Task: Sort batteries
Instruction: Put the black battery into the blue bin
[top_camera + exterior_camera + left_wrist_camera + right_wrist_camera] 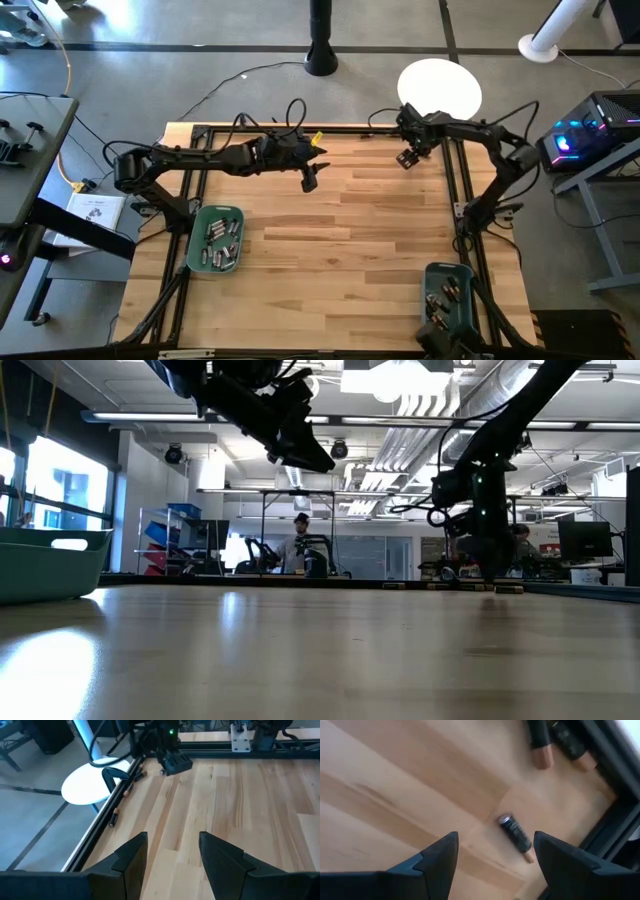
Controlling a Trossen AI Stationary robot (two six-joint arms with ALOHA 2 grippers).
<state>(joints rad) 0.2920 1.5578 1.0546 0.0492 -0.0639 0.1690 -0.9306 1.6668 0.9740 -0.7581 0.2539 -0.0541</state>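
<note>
Pale wood table (pixel 330 230) fills the floor, black rail round its edge. Two teal bins on it: one on the left side (pixel 192 250) showing batteries (pixel 222 243) jumbled inside, one at the near right corner (pixel 432 275), partly cut off. Left gripper (pixel 172 852) hangs over the far middle, jaws apart, nothing between. Right gripper (pixel 495 852), far right corner, jaws spread over a dark battery (pixel 515 833) lying flat, askew to the rail. Its label's unreadable. At least three more (pixel 540 740) lie by the rail.
</note>
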